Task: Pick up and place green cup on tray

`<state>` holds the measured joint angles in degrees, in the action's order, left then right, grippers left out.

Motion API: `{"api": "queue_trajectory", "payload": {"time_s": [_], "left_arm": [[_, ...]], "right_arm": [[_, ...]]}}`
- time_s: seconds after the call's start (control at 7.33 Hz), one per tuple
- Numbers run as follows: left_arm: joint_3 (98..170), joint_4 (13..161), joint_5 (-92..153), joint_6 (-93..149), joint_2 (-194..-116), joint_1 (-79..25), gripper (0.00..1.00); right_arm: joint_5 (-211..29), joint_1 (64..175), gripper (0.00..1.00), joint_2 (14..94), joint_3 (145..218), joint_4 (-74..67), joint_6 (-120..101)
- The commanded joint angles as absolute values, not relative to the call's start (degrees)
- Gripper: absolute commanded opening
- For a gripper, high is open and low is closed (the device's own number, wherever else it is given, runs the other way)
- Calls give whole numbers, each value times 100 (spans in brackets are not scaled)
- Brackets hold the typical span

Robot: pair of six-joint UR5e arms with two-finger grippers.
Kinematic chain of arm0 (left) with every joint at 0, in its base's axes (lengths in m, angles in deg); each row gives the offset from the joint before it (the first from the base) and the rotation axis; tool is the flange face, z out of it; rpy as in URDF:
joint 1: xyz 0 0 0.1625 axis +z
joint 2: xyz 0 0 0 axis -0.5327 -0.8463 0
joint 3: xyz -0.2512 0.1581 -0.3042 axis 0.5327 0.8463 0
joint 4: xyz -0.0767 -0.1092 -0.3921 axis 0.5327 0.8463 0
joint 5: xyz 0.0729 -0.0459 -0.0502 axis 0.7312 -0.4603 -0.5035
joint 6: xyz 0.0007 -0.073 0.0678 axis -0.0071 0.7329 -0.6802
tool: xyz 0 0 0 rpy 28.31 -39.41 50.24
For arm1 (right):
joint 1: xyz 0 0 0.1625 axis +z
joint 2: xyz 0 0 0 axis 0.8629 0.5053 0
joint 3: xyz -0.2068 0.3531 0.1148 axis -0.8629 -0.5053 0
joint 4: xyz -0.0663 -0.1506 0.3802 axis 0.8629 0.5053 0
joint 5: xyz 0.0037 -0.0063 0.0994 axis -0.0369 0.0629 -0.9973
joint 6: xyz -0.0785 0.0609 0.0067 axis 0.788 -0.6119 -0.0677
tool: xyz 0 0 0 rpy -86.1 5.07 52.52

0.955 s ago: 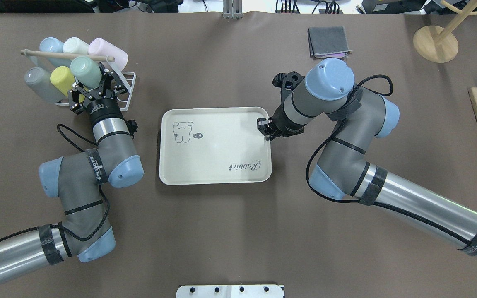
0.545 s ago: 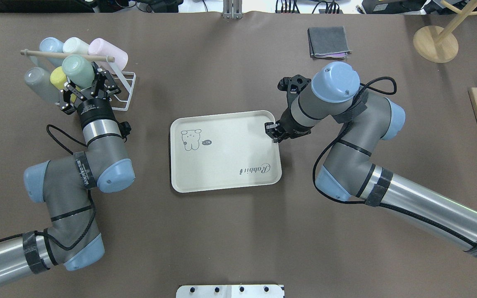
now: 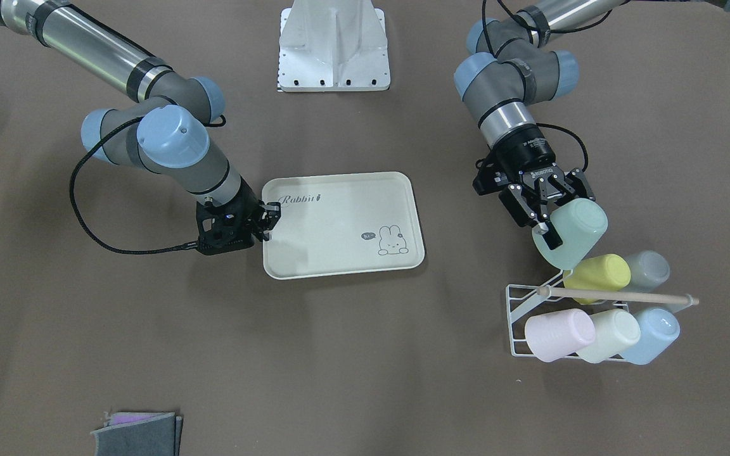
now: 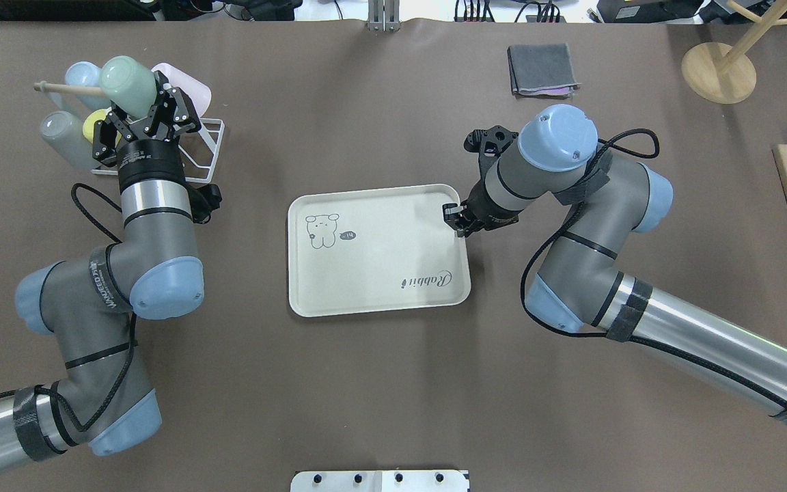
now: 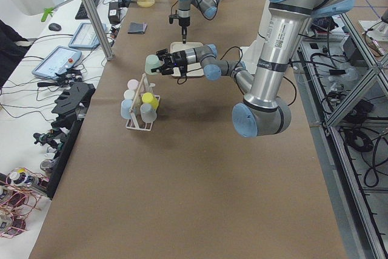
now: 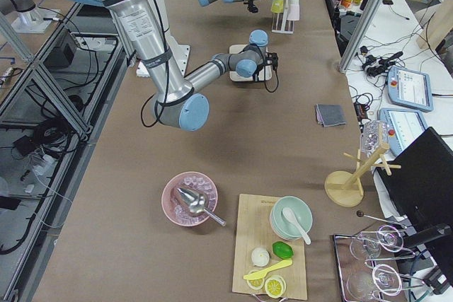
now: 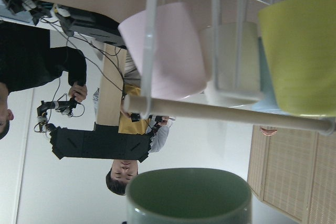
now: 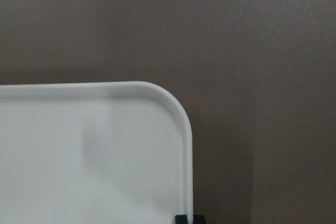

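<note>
Left end effector [image 4: 139, 109] grasping green cup [image 4: 127, 76], upper left of overhead frame. Cup upside down, mouth downward, held above white wire rack [image 4: 210, 145] that carries yellow cup [image 3: 596, 272], pink cup [image 3: 558, 334] and others. Right end effector [image 4: 457, 220] clenched on right rim of tray [image 4: 373, 273] near its upper-right corner, mid-frame. Tray flat on brown counter [image 4: 393, 383], well apart from green cup. Folded grey cloth [image 4: 542, 68] upper right.
</note>
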<state>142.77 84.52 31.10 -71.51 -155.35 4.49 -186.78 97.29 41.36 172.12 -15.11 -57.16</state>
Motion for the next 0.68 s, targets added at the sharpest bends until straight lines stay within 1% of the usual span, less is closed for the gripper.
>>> {"api": "queue_trajectory", "payload": {"time_s": [0.0,0.14,0.27,0.55], "left_arm": [[14307,10418,2048,-7222,-15609,372,0],[14298,10818,1560,-6699,-15766,302,0],[14254,10804,929,-5632,-15854,249,0],[14219,10813,-529,-3234,-16135,178,0]], "right_arm": [[-18662,9735,97,4224,17214,-1544,-5770],[-18671,9761,100,4234,17232,-1527,-5761],[-18723,9901,100,4242,17241,-1509,-5752],[-19310,10662,100,4478,17363,-1256,-5604]]}}
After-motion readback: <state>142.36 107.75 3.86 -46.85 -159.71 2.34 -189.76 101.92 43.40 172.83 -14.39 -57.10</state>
